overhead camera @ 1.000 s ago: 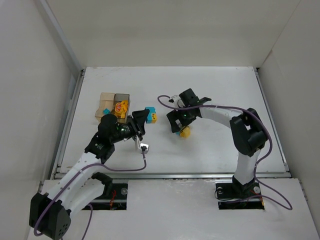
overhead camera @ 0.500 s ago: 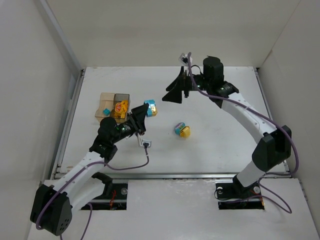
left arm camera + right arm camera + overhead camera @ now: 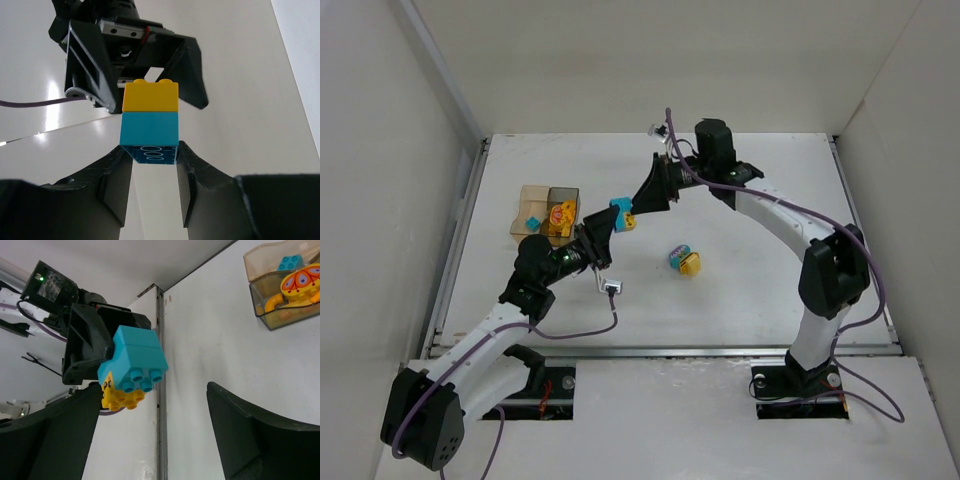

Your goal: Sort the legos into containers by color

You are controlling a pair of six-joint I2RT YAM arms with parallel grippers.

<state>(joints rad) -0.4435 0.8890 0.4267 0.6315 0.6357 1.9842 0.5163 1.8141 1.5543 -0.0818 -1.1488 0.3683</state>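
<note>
Over the last second the right end effector [image 3: 645, 195] swung away from the loose yellow-and-cyan piece [image 3: 686, 262] on the white tabletop [image 3: 750, 200], rose toward the back, and came down facing the left arm. Its jaws stood apart, one either side of the yellow plastic brick [image 3: 150, 97], with no contact that could be seen. The left end effector [image 3: 151, 159] had pushed forward a little and was clamped on the lower end of the cyan plastic brick [image 3: 149, 129]. The yellow one was pressed onto that brick, and the pair was held in the air right of the two joined translucent plastic boxes [image 3: 548, 211]. One box held a cyan piece, the other orange ones.

The likely aim was to pull the two colours apart between the arms. If the right jaws closed across the seam rather than on the yellow brick alone, nothing would separate. A shallow or skewed bite could let the yellow brick pop free as the arms pulled, so that it bounced off the tabletop. The left hold was only on the cyan brick's base, so a sideways tug could twist it out.
</note>
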